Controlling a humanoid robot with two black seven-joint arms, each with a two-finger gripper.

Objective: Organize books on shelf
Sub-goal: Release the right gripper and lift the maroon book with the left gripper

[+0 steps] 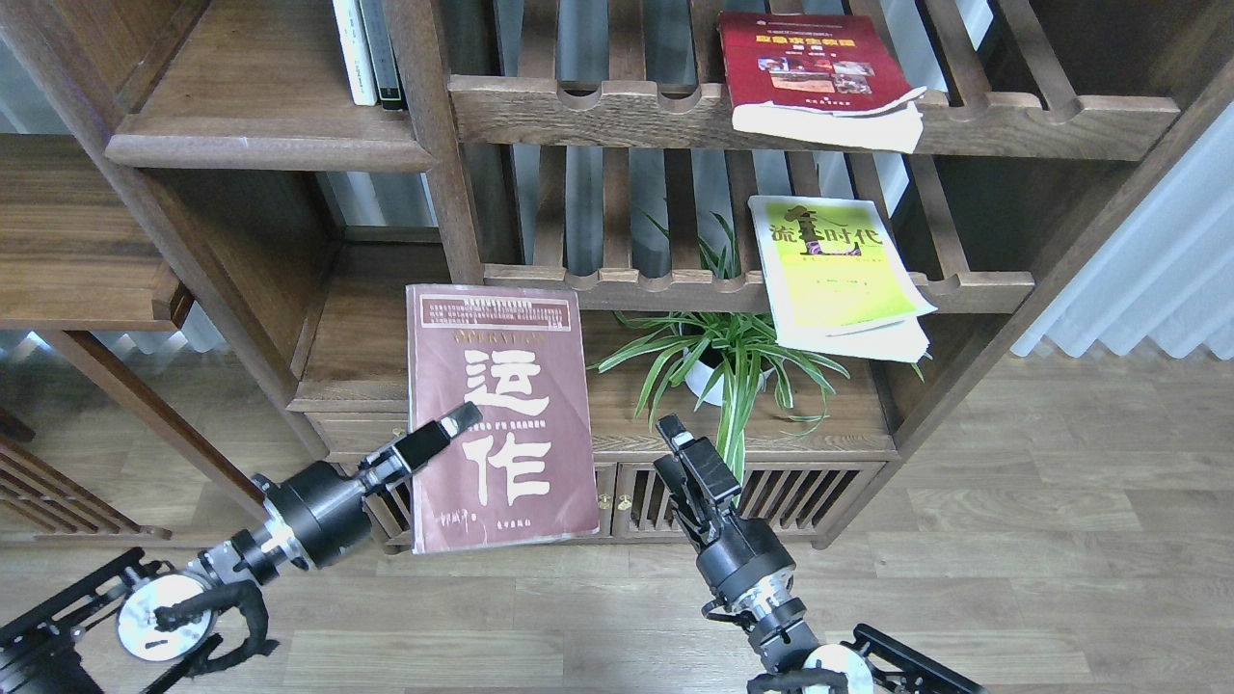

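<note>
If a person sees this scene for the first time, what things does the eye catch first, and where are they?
First, the maroon book with big white characters, held up by the left gripper in front of the low cabinet. Next, the yellow-green book overhanging the lower slatted rack and the red book on the rack above. A green plant stands below them.
</note>
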